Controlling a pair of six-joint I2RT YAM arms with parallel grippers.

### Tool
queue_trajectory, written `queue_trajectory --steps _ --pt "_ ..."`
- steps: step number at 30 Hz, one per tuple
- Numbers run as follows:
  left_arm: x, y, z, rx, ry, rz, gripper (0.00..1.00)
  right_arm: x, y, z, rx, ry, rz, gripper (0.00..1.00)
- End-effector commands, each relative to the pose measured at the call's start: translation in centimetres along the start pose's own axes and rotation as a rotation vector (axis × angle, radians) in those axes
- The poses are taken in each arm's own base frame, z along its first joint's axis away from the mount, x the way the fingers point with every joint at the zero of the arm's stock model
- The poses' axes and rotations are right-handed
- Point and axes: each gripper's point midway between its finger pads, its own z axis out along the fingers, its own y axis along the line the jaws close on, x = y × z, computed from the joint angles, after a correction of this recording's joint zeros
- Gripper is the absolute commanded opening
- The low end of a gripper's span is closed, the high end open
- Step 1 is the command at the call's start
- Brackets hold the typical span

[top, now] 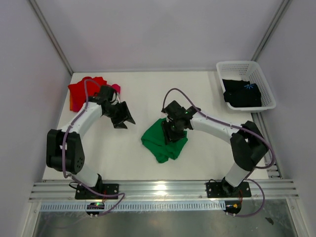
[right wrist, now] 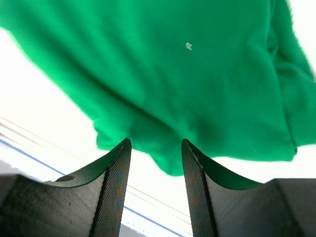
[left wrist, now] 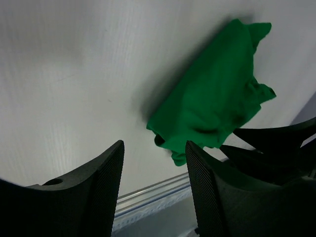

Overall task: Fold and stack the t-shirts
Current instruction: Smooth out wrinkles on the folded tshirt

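Note:
A bright green t-shirt [top: 159, 141] lies crumpled on the white table, near the middle; it also shows in the left wrist view [left wrist: 212, 108] and fills the right wrist view [right wrist: 187, 74]. My right gripper [top: 174, 129] hangs open just over the shirt's right part, jaws apart, nothing between them [right wrist: 155, 148]. My left gripper [top: 123, 117] is open and empty over bare table, left of the green shirt [left wrist: 154, 153]. A red t-shirt [top: 81, 91] and a magenta-pink one [top: 116, 89] lie bunched at the back left. A black t-shirt with a blue print [top: 242, 92] lies in the basket.
A white plastic lattice basket [top: 266, 89] stands at the back right corner. Grey walls close in the table on three sides. A metal rail [top: 158, 190] runs along the near edge by the arm bases.

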Motion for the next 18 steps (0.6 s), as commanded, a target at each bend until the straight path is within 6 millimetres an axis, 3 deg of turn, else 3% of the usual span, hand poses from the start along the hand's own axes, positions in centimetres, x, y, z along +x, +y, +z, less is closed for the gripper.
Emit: queue_trajectory --steps 1,5,6,10,14,18 --pt "0.6 -5.1 0.1 0.326 0.069 0.087 0.56 -3.9 2.5 -4.5 -0.091 -0.224 -0.026 0.50" --pt "1.2 -5.7 1.6 0.423 0.123 0.099 0.57 -5.0 2.7 -7.7 -0.099 -0.364 0.038 0.50" --pt "1.4 -5.7 2.1 0.436 0.145 0.098 0.57 -5.5 2.2 -9.2 -0.073 -0.430 0.089 0.50" --pt "1.5 -5.7 3.3 0.472 0.190 0.121 0.58 -6.0 0.4 -12.1 0.006 -0.555 0.231 0.51" --pt "0.8 -5.7 5.0 0.475 0.220 0.129 0.58 -6.0 -0.3 -13.2 0.021 -0.606 0.282 0.51" --pt "0.4 -3.1 7.0 0.325 0.248 0.159 0.57 -5.6 -0.6 -13.9 0.020 -0.630 0.313 0.51"
